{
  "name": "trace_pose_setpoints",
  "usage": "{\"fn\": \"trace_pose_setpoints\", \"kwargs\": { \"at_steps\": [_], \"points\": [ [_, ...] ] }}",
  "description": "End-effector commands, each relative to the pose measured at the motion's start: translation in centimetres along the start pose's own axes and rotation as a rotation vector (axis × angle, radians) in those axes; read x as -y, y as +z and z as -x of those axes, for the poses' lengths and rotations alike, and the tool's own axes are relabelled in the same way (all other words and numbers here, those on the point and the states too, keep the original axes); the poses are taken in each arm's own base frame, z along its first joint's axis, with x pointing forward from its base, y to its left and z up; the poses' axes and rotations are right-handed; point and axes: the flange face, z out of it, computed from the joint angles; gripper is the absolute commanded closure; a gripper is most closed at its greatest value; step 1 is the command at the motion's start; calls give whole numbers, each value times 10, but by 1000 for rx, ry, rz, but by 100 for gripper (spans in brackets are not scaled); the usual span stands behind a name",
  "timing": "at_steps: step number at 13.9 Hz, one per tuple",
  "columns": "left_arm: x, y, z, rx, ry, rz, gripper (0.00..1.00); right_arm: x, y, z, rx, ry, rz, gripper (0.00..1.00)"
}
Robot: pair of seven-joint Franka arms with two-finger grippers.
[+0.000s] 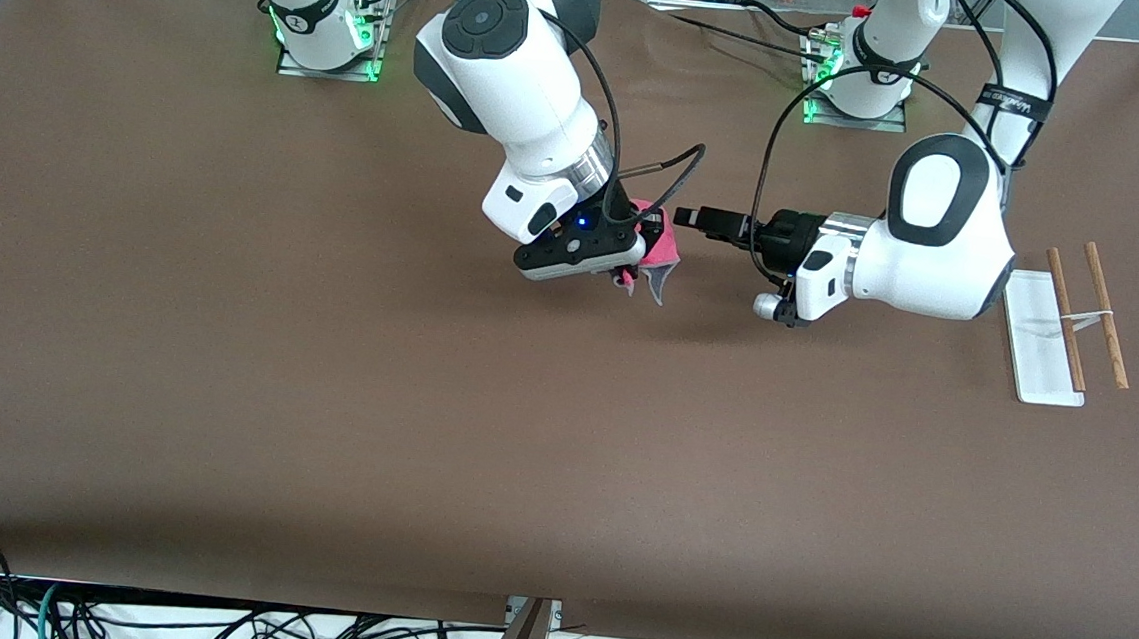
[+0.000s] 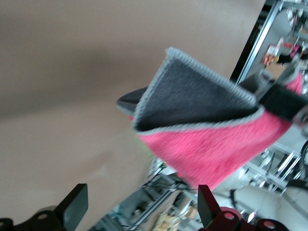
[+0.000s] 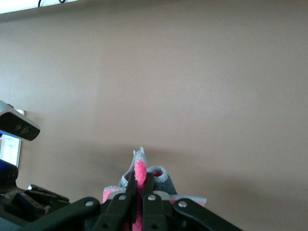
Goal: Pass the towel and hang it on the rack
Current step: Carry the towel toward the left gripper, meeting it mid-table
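The rack (image 1: 1049, 338) lies lowest among the things in the front frame, at its middle right, toward the left arm's end of the table (image 1: 324, 393): a white base with two brown rods just beside it. It stands bare.

Up from it, at frame centre, the right gripper (image 1: 634, 254) is pinched tight on the towel (image 1: 659, 251) and holds it in the air over the table's middle, pink face and grey corner drooping below the fingers. The left gripper (image 1: 687, 217) reaches in level from the frame's right with its fingers spread wide and nothing between them, its tips just beside the cloth.

The handover looks imminent but not made. The risk I see is in timing and aim: the towel hangs folded and limp, so the left fingers may shut on only a thin edge. If the right one lets go before that grip is firm, the cloth would likely drop to the table.
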Motion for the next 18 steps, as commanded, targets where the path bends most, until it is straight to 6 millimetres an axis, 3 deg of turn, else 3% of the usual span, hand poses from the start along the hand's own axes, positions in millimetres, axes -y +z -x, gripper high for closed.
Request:
{"fn": "trace_pose_setpoints", "kwargs": {
  "at_steps": [1, 5, 9, 14, 18],
  "points": [
    [-5, -2, -13, -9, -113, 56, 0, 5, 3, -1, 6, 14, -20, 99],
    [-9, 12, -16, -5, -179, 67, 0, 4, 4, -1, 7, 10, -19, 99],
    [-10, 13, -20, -27, -105, 49, 0, 3, 7, -2, 2, 11, -21, 99],
    [8, 0, -28, -36, 197, -93, 0, 3, 6, -3, 1, 12, -23, 99],
    [10, 14, -28, -84, 537, -313, 0, 2, 7, -3, 2, 10, -22, 99]
  ]
}}
